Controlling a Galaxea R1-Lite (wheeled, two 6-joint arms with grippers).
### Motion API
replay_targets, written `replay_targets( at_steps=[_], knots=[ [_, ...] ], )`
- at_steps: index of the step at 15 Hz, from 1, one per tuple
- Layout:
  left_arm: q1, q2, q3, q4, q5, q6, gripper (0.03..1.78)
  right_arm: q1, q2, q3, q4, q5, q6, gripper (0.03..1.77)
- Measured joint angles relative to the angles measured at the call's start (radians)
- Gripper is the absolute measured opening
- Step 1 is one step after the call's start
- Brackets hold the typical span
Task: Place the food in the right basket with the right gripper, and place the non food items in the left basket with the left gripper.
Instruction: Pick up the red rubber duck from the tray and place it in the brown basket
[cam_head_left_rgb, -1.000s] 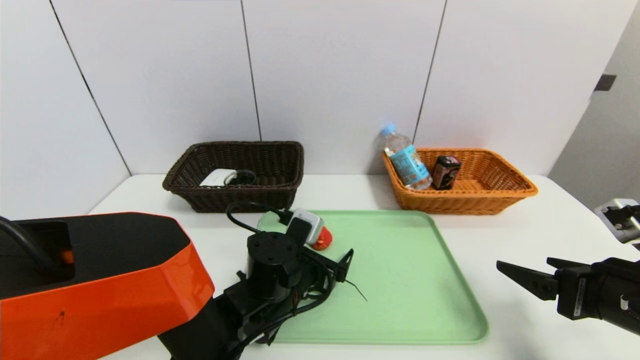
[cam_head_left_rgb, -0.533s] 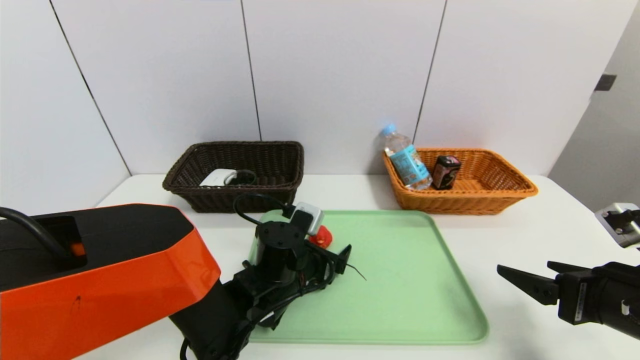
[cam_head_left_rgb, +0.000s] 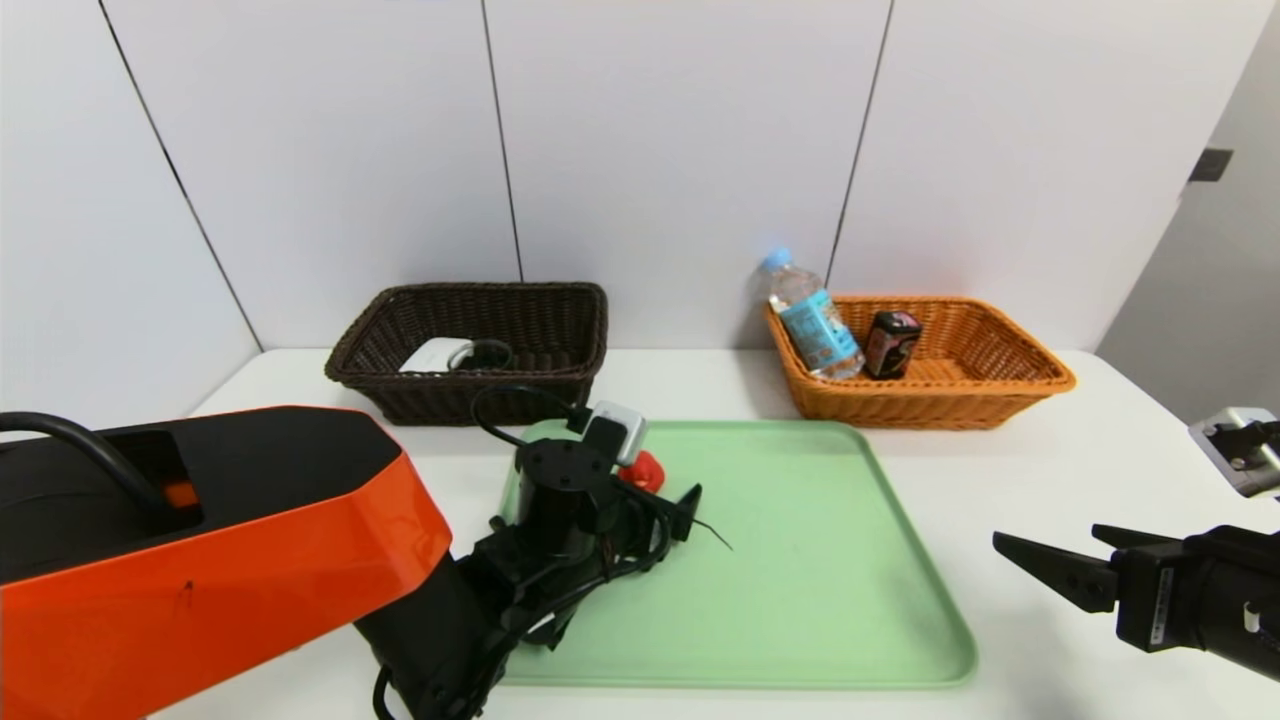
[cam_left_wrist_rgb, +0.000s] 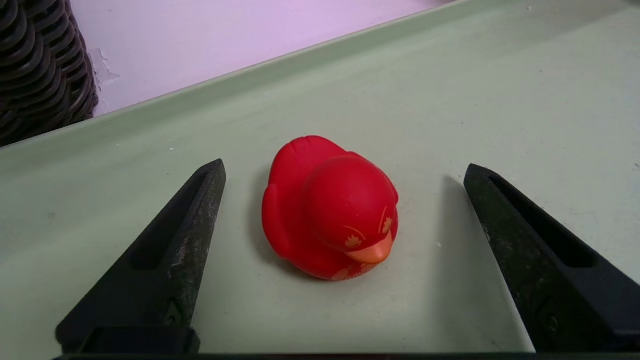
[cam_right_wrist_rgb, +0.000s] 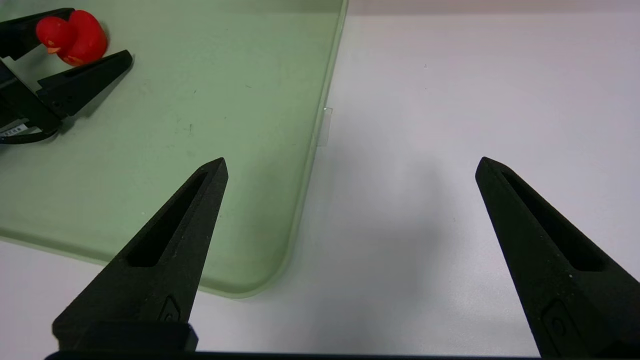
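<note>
Big glossy shell on the left arm (cam_head_left_rgb: 200, 560), orange below, black on top. Past it a black round motor housing (cam_head_left_rgb: 562, 480) with screw holes, loose black cables (cam_head_left_rgb: 560, 600) looping around, and a small grey-white camera block (cam_head_left_rgb: 620, 432). Black, tapered, slotted fingers (cam_left_wrist_rgb: 170, 260), scuffed. The right arm (cam_head_left_rgb: 1190, 600) is matte black with a white label.

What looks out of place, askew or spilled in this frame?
Only the water bottle: it leans tilted against the orange basket's end wall, cap poking above the rim, instead of lying inside. Nothing is spilled or damaged. The red duck sits upright on the green tray.
</note>
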Motion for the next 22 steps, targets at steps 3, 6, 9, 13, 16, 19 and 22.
replay_targets(
  at_steps=[3, 6, 9, 13, 16, 19, 22],
  knots=[
    [0.01, 0.004, 0.0, -0.001, 0.0, 0.0, 1.23, 0.0, 0.001, 0.0, 0.0, 0.005, -0.002, 1.71],
    [0.012, 0.004, 0.004, -0.001, 0.0, 0.0, 0.87, 0.0, 0.004, -0.004, -0.001, 0.007, -0.003, 1.71],
    [0.015, 0.003, 0.006, -0.002, 0.0, -0.002, 0.71, 0.0, 0.004, -0.004, -0.001, 0.015, -0.004, 1.71],
    [0.003, -0.049, -0.014, 0.08, -0.001, -0.005, 0.69, 0.0, 0.004, -0.002, -0.001, 0.015, -0.004, 1.71],
    [-0.005, -0.148, -0.126, 0.26, -0.006, -0.082, 0.68, 0.0, 0.004, -0.008, -0.001, 0.016, -0.002, 1.71],
    [-0.001, -0.271, -0.341, 0.53, -0.05, -0.202, 0.67, 0.0, 0.001, -0.012, -0.001, 0.016, -0.004, 1.71],
    [0.06, -0.379, -0.581, 0.832, -0.071, -0.258, 0.67, 0.0, 0.0, -0.011, 0.0, 0.016, -0.004, 1.71]
  ],
)
